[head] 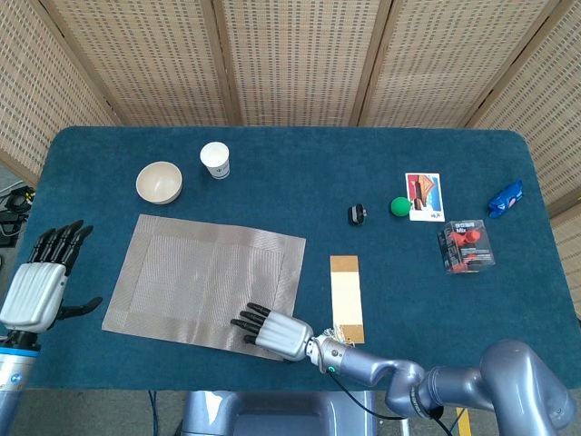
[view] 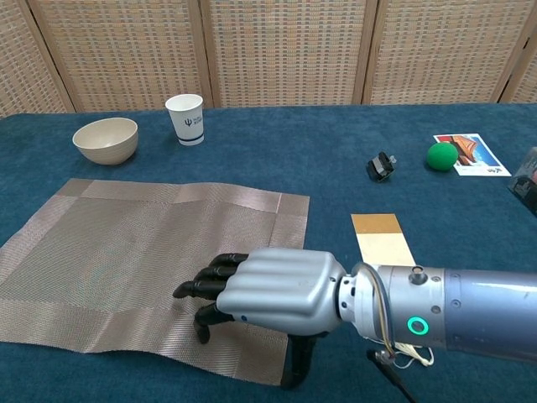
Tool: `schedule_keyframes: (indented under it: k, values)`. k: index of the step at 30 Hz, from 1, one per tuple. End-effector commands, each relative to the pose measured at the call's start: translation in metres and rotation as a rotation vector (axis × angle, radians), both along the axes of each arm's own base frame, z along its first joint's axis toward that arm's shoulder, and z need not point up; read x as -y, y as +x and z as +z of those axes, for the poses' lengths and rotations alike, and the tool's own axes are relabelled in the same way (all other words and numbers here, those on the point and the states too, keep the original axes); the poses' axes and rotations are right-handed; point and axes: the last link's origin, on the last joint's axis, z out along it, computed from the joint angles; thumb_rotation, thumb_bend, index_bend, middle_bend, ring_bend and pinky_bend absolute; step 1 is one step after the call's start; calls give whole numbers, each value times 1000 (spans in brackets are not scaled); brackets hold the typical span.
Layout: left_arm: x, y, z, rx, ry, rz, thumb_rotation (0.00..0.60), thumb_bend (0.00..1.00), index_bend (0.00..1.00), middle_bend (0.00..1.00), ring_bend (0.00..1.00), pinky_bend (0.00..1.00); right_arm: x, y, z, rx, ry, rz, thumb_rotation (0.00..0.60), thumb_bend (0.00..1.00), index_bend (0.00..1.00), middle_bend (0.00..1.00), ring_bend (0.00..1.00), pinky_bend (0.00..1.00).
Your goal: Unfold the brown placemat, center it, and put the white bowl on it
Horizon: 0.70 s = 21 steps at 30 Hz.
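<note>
The brown placemat (head: pixel 204 277) (view: pixel 126 252) lies unfolded and flat on the blue table, left of the middle. My right hand (head: pixel 272 331) (view: pixel 268 290) rests palm down on its near right corner, dark fingers (view: pixel 205 285) pressing the weave and nothing held. The white bowl (head: pixel 159 182) (view: pixel 106 139) stands upright on the cloth beyond the mat's far left corner, apart from it. My left hand (head: pixel 41 282) hovers over the table's left edge, fingers spread, holding nothing; the chest view does not show it.
A white paper cup (head: pixel 215 160) (view: pixel 185 118) stands right of the bowl. A tan and cream card (head: pixel 347 295) (view: pixel 382 239) lies just right of the mat. Further right are a small black clip (head: pixel 356 214), a green ball (head: pixel 399 206), a picture card (head: pixel 424 196), a red-filled box (head: pixel 465 245) and a blue packet (head: pixel 505 198).
</note>
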Motion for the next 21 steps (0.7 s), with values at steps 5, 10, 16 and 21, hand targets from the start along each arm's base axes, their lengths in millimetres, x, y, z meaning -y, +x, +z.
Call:
schedule_keyframes:
  k: [5,10,16,21]
  values:
    - [0,1,0,3,0,-2,600,0,0,0,0,0,2,2,3,10,-8,-1,600,361,299,0,0,0]
    - [1,1,1,5,0,-4,600,0,0,0,0,0,1,-1,4,1,-10,3,600,458,285,0,0,0]
    - [2,1,1,4,-4,-8,600,0,0,0,0,0,0,-3,6,-6,-6,6,600,510,283,0,0,0]
    - [3,2,1,5,-5,-10,600,0,0,0,0,0,-1,-8,10,-28,-3,15,600,537,325,0,0,0]
